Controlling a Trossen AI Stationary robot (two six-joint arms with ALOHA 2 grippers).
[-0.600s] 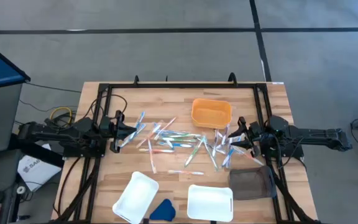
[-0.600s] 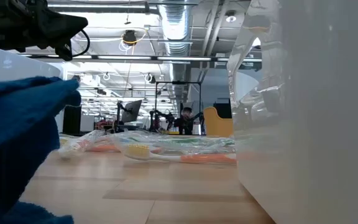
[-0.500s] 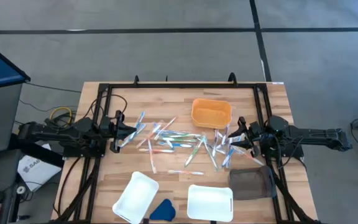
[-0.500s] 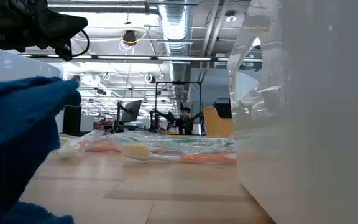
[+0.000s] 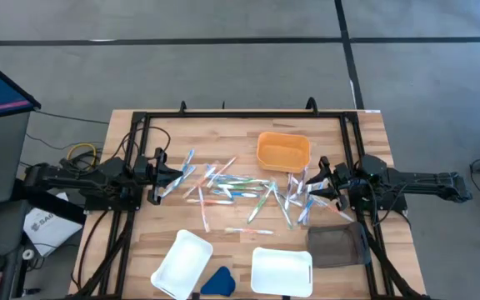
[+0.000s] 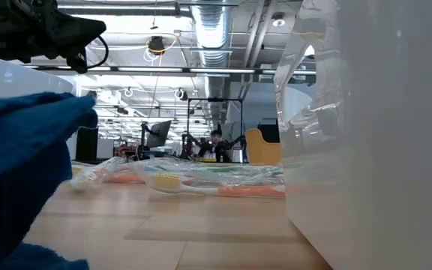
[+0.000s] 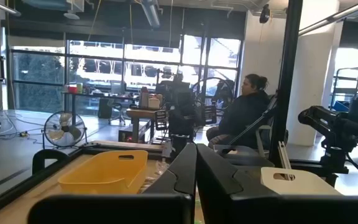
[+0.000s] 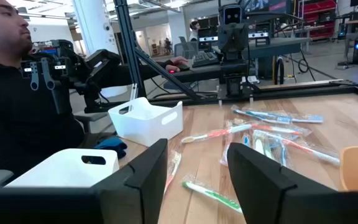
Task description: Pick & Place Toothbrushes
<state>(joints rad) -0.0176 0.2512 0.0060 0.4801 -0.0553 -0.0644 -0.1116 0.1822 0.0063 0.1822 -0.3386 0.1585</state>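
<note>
- Toothbrushes (image 5: pixel 240 190) lie scattered mid-surface, between both arms; we see none in the orange bin (image 5: pixel 282 152) or white trays (image 5: pixel 281 271).
- We judge the first pick not yet begun; next comes a descent onto one brush.
- Left gripper (image 7: pixel 196 163): jaws closed together, empty.
- Right gripper (image 8: pixel 196 167): jaws parted, holding nothing, above the nearest brushes.

Two dark arms reach in over the table (image 5: pixel 157 237), one from each side. Four bins sit on it: one orange bin (image 5: pixel 283 151), two white bins (image 5: pixel 181 263) (image 5: pixel 281 271) along the near edge, and one dark grey bin (image 5: pixel 337 246). One small dark-blue wedge (image 5: pixel 217 281) lies between the white pair. The toothbrushes (image 5: pixel 244 190) scatter across the middle, roughly two dozen; they overlap too much for an exact count.
</note>
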